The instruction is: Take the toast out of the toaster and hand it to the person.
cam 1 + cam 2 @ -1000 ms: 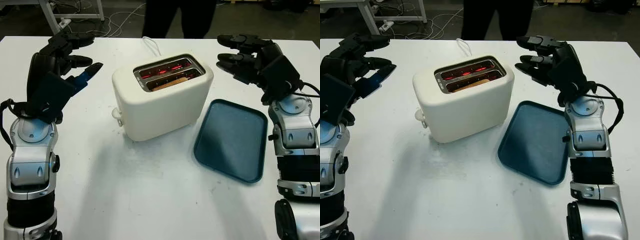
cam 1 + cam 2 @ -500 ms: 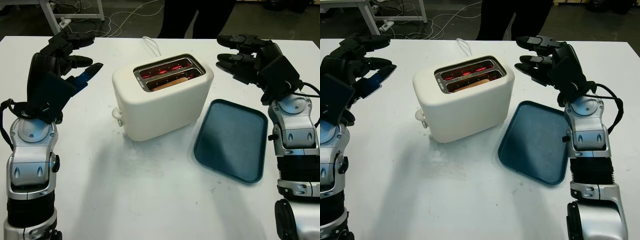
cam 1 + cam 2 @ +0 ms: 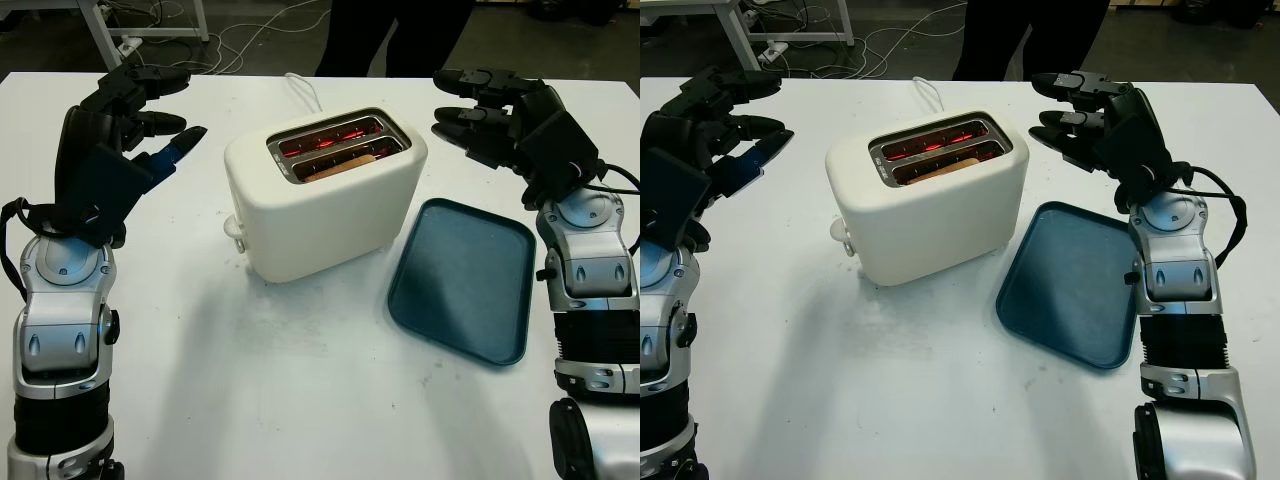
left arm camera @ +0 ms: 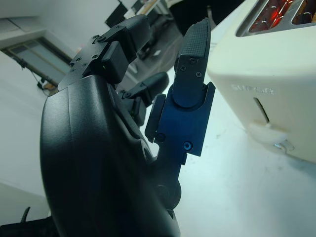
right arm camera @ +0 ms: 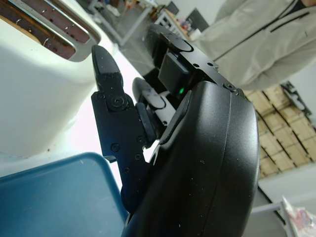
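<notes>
Tray (image 3: 462, 280): blue, on the white table (image 3: 300, 400), right of the toaster
Left hand (image 3: 135, 115): open, holding nothing, raised left of the toaster
Right hand (image 3: 490, 105): open, holding nothing, raised right of the toaster
Toaster (image 3: 325, 195): cream; slots glowing red; embossed side lettering unreadable
Toast (image 3: 345, 163): in the nearer slot
Person (image 3: 395, 35): standing beyond the table; cables on the floor

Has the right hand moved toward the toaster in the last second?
No. The right hand, open, hovers at the same spot beside the toaster, above the far edge of the blue tray.
</notes>
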Controlling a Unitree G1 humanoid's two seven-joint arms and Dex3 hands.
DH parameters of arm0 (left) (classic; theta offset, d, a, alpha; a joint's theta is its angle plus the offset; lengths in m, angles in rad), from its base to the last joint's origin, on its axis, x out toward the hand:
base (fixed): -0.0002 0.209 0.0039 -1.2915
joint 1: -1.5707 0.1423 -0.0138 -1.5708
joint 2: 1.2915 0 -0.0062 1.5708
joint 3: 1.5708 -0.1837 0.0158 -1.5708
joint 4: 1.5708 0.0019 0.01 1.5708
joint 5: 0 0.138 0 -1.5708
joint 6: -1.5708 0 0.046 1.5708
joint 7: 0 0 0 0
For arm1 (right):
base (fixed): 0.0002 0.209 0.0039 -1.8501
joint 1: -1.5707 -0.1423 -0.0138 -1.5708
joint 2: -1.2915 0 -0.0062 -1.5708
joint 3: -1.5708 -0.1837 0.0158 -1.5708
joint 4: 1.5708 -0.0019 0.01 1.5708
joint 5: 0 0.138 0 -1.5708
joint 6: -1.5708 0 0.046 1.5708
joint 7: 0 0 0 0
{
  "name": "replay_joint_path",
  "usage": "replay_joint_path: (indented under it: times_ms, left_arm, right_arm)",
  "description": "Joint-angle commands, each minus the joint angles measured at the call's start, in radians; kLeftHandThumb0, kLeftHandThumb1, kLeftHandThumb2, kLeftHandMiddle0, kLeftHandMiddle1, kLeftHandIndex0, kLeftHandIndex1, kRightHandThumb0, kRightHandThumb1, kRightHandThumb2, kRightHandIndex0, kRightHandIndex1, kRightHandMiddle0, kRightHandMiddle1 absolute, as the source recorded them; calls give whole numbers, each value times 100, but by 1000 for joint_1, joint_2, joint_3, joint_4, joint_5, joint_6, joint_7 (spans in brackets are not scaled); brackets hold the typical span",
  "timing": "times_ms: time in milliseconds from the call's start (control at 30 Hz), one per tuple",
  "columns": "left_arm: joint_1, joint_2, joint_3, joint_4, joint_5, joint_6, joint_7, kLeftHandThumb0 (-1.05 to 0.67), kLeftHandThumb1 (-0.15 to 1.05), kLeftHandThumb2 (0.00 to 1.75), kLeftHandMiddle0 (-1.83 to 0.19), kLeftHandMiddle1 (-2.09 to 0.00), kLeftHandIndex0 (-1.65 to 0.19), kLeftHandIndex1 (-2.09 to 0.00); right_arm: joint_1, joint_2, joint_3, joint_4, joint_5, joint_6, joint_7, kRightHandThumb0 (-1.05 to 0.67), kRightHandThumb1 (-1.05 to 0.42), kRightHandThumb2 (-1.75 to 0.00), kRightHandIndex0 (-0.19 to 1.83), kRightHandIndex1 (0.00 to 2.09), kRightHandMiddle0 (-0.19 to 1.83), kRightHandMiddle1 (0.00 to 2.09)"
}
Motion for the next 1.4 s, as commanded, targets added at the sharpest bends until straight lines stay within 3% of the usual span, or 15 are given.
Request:
replay_joint_path:
  times_ms: [0, 1367]
  left_arm:
    - [5, 10, 3, -7, 6, -7, -2, -50, 92, 9, -39, -92, -42, -57]
    - [-9, 8, 5, 37, 1, -58, -10, -49, 92, 9, -35, -99, -40, -62]
  right_arm:
    - [-18, -3, 4, -13, -3, 18, -5, -35, -85, 0, 80, 4, 77, 1]
    - [-23, -3, 8, -10, -13, -3, -8, -32, -86, 0, 81, 4, 78, 0]
